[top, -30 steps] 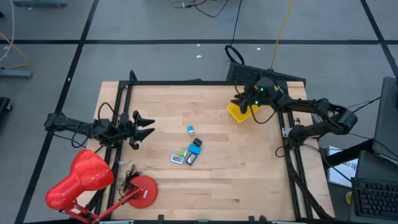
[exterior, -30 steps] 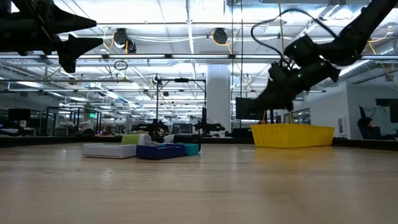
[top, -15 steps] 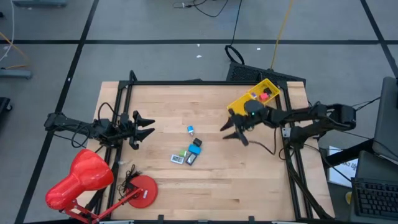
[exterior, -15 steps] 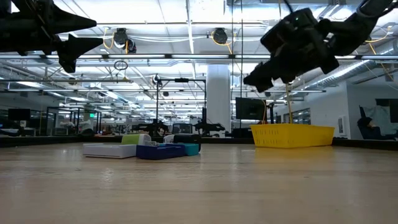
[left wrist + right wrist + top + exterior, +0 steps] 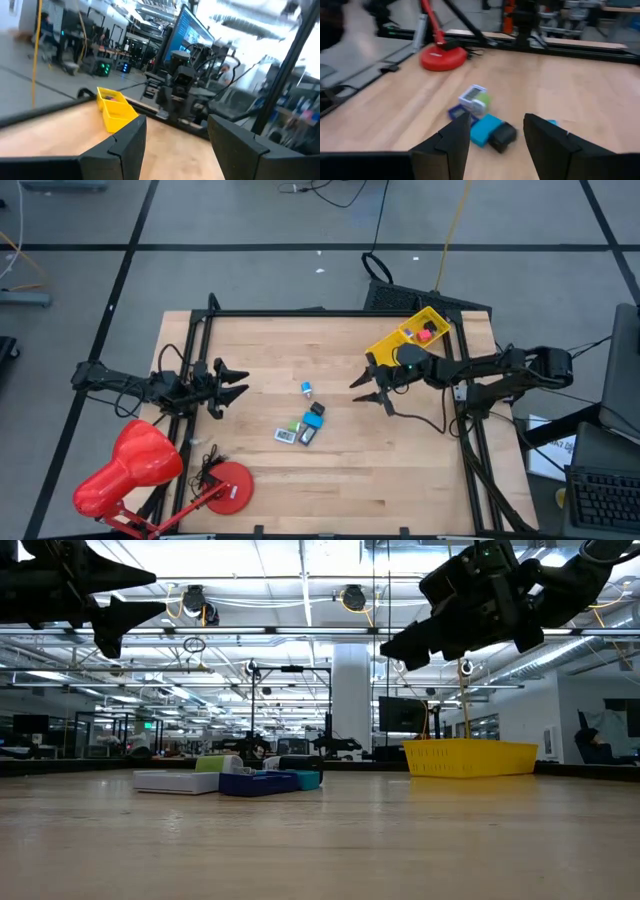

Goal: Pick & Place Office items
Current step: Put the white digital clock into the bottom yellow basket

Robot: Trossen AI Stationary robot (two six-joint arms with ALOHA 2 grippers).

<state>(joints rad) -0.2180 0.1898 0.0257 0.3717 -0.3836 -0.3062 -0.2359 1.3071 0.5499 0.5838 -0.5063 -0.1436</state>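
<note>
Several tiny office items lie in a cluster at the table's middle (image 5: pixel 305 425): a blue block, a black piece, a teal one and a white-green one, also in the right wrist view (image 5: pixel 485 125); a small blue-white piece (image 5: pixel 307 389) lies apart, toward the far edge. A pink-red piece (image 5: pixel 427 334) lies in the yellow tray (image 5: pixel 405 340) at the far right corner. My right gripper (image 5: pixel 368 390) hangs open above the table between tray and cluster, empty. My left gripper (image 5: pixel 238 383) waits open at the left edge, raised off the table.
A big red desk lamp (image 5: pixel 130 470) stands at the near left corner, its round base (image 5: pixel 228 486) on the table. Black frame rails run along the table's left, far and right edges. Bare wood lies around the cluster.
My right gripper has left the yellow tray and swung out toward the table's middle and near side, pointing at the cluster; it stays open. The tray now shows uncovered with the pink-red piece in it. The left arm keeps still.
</note>
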